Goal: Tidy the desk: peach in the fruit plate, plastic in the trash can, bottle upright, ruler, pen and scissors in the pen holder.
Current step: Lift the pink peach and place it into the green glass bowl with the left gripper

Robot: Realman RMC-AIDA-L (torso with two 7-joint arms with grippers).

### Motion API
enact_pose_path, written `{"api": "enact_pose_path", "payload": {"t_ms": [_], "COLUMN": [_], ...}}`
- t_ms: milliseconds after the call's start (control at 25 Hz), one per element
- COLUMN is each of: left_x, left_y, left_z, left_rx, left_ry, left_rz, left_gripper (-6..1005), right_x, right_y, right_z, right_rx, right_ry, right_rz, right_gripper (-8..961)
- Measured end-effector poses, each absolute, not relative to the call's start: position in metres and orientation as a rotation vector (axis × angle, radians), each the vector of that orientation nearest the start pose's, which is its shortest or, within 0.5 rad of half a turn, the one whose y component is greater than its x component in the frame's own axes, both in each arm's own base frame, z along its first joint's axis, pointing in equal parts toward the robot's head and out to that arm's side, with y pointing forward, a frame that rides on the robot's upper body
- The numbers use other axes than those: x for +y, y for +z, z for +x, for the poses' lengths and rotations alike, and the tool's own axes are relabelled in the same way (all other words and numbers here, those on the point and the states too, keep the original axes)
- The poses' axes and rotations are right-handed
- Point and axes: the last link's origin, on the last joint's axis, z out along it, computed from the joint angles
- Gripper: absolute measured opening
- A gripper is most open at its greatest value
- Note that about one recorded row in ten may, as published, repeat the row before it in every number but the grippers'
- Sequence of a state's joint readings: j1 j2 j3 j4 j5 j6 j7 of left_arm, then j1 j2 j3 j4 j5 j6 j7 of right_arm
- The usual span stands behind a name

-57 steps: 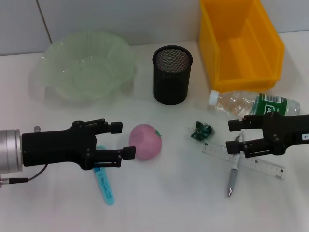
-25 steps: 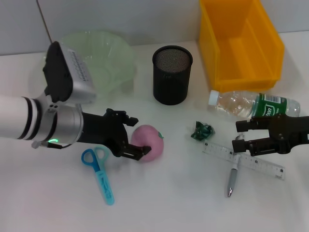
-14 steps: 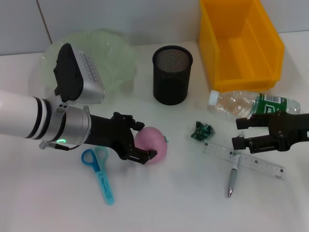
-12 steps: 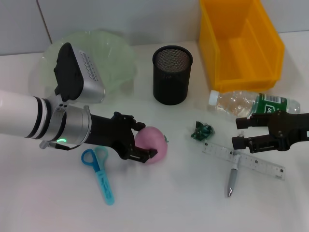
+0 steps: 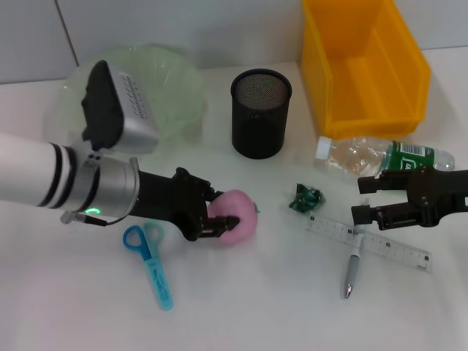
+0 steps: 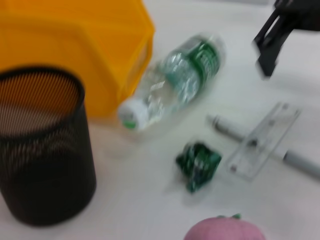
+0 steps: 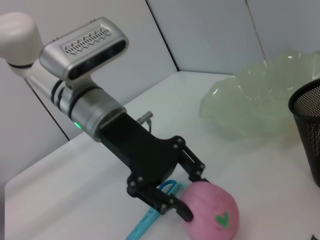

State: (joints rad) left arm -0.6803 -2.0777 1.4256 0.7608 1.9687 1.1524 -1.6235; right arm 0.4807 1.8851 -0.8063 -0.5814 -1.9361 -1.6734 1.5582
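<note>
scissors flat on the table, nearest | left gripper clamped on the pink peach, which sits on the table | right gripper spread open, empty – above the ruler and pen | green plate far back – well apart from the peach
</note>
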Motion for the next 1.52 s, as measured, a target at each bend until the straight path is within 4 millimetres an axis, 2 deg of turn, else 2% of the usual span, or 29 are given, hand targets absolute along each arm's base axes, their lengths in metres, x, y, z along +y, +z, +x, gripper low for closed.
{"api": "enact_pose_path", "payload": {"t_ms": [160, 360, 480, 600, 840, 1040, 1200, 1440, 1520], "left_x": [0.362, 0.364, 0.374, 0.394, 0.434, 0.446, 0.446, 0.444, 0.444], "left_y": [-0.056, -0.001, 0.014, 0.022, 0.016, -0.003, -0.011, -0.012, -0.012], "left_z": [-0.178, -0.168, -0.172, -0.185, -0.214, -0.229, -0.235, -0.238, -0.239], "left_rx": [-0.240, -0.198, -0.205, -0.305, -0.522, -0.602, -0.613, -0.632, -0.637], "left_ry": [-0.256, -0.555, -0.633, -0.659, -0.582, -0.465, -0.421, -0.420, -0.422], "left_rz": [-2.945, -2.770, -2.649, -2.462, -2.196, -2.163, -2.171, -2.167, -2.167], "left_gripper": [462, 372, 352, 332, 283, 241, 284, 349, 479], "right_x": [0.312, 0.312, 0.311, 0.311, 0.310, 0.309, 0.309, 0.310, 0.310], "right_y": [0.053, 0.053, 0.053, 0.053, 0.052, 0.051, 0.051, 0.051, 0.051], "right_z": [0.300, 0.301, 0.301, 0.301, 0.300, 0.300, 0.299, 0.298, 0.297], "right_rx": [0.899, 0.901, 0.902, 0.903, 0.897, 0.897, 0.893, 0.885, 0.882], "right_ry": [0.618, 0.619, 0.624, 0.626, 0.630, 0.636, 0.639, 0.638, 0.638], "right_rz": [-2.782, -2.778, -2.774, -2.774, -2.776, -2.779, -2.781, -2.784, -2.785], "right_gripper": [825, 826, 826, 825, 826, 826, 826, 826, 825]}}
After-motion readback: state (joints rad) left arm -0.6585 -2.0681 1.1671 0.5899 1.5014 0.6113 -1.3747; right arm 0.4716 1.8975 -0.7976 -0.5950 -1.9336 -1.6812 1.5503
